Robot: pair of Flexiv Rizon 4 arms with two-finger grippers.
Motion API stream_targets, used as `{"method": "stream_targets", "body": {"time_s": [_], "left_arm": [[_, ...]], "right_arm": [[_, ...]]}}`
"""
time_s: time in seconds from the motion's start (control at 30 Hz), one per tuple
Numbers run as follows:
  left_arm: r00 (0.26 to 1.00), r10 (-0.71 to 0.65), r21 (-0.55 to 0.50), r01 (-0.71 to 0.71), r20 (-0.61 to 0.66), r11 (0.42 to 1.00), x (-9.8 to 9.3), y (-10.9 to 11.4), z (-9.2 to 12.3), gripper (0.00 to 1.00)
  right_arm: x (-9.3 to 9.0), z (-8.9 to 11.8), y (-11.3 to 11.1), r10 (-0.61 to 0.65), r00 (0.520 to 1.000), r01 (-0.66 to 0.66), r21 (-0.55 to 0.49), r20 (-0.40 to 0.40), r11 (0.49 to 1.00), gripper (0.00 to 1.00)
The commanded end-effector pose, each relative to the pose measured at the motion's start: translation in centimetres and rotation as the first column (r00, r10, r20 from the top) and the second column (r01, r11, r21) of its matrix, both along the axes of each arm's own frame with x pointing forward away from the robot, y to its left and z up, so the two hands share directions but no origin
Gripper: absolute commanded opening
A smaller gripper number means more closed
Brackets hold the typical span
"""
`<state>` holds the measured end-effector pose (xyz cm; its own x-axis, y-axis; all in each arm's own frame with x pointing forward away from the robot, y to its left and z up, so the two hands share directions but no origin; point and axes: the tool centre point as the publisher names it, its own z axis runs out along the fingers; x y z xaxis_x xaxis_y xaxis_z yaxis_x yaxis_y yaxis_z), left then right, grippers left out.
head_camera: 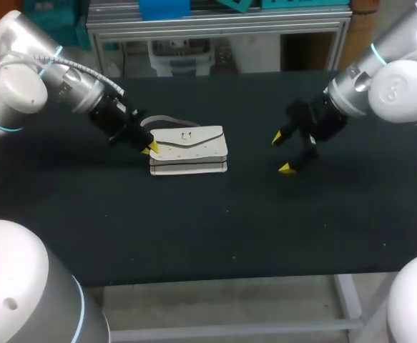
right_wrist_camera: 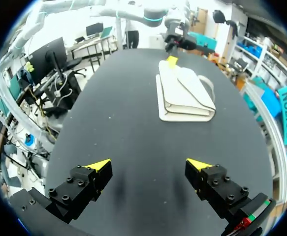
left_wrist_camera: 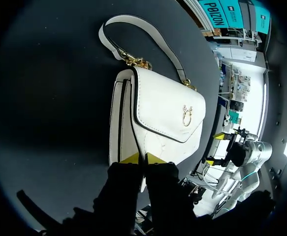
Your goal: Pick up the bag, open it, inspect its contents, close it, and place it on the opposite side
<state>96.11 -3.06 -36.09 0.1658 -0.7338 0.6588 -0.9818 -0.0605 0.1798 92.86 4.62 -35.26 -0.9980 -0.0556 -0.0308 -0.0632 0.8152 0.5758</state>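
A white handbag (head_camera: 190, 148) with a gold clasp lies flat on the black table (head_camera: 208, 221), its strap (head_camera: 162, 118) curled behind it. My left gripper (head_camera: 151, 148) is at the bag's left end. In the left wrist view its fingertips (left_wrist_camera: 130, 158) stand almost together, pinching the edge of the bag's front panel; the strap (left_wrist_camera: 133, 29) lies beyond. My right gripper (head_camera: 283, 152) hovers wide open to the right of the bag, holding nothing. In the right wrist view the gripper (right_wrist_camera: 148, 169) faces the bag (right_wrist_camera: 185, 96) from a distance, with my left gripper (right_wrist_camera: 172, 59) at the bag's far end.
The black tabletop stretches bare between the bag and my right gripper and all along the front edge (head_camera: 215, 275). Nothing else lies on the table.
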Motion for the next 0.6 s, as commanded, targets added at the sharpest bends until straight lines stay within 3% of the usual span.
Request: {"method": "stream_targets", "body": {"time_s": [0.03,0.6], "left_arm": [[0.939,0.221,0.012,-0.232,0.264,0.973,-1.4,-1.5,-0.7,0.0],[0.965,0.066,0.01,-0.071,0.255,0.997,-4.8,-5.7,-0.6,0.0]], "right_arm": [[-0.1,0.0,0.0,0.0,1.0,0.0,0.0,0.001,1.0,1.0],[-0.1,0.0,0.0,0.0,1.0,0.0,0.0,0.001,1.0,1.0]]}}
